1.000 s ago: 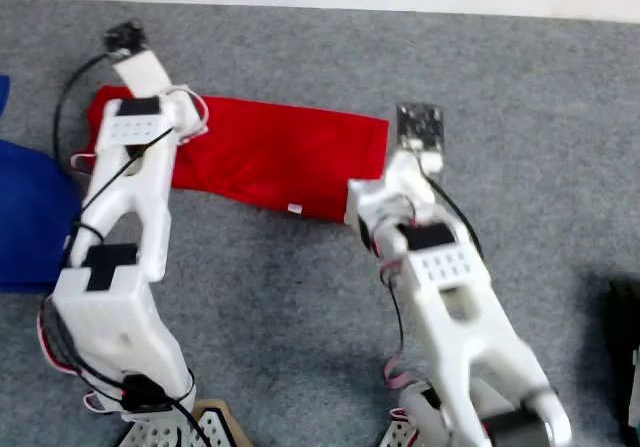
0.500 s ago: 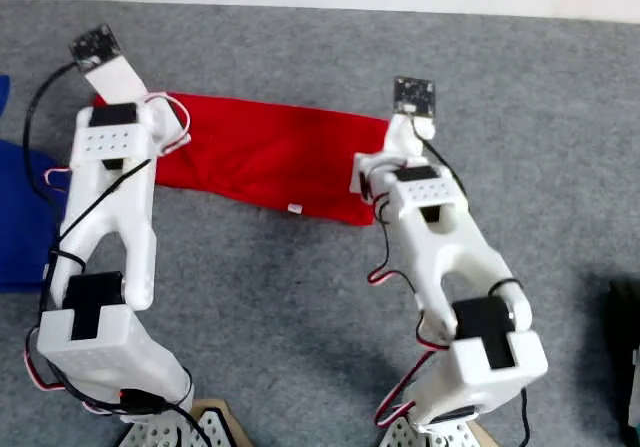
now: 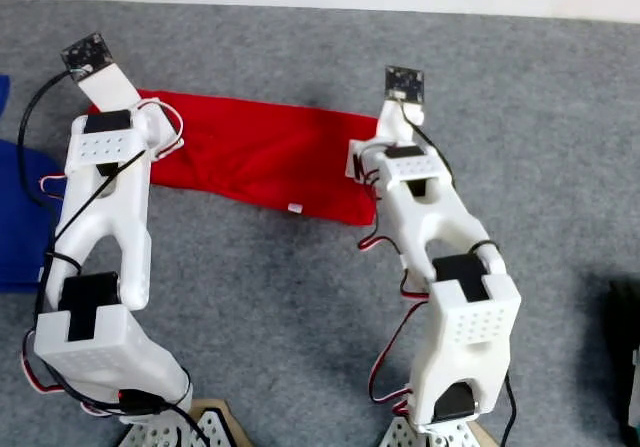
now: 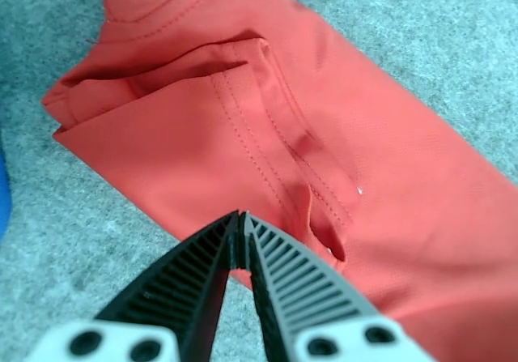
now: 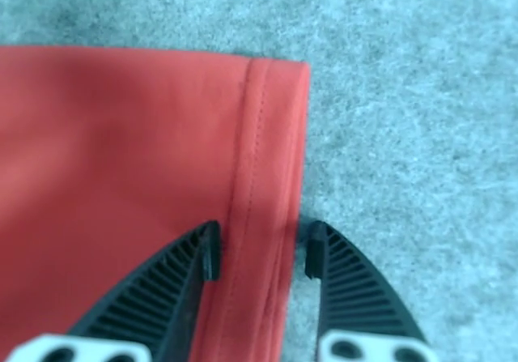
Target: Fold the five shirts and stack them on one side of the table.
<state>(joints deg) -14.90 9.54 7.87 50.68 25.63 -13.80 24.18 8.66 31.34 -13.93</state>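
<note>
The red cotton shirt (image 3: 260, 157) lies on the grey felt table (image 3: 300, 297), a long strip not yet folded across. My left gripper (image 4: 241, 232) is closed at its collar end. My right gripper (image 5: 259, 253) straddles the hem, narrowly parted. Blue cloth (image 3: 25, 217) lies beside my left arm. I judge most folding remains.

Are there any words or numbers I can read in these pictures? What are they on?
No words, numbers or signs can be read anywhere here.
On the red shirt: a small white tag sits at its near edge, too small to read.
On the blue cloth at the table's edge: no print shows.
</note>
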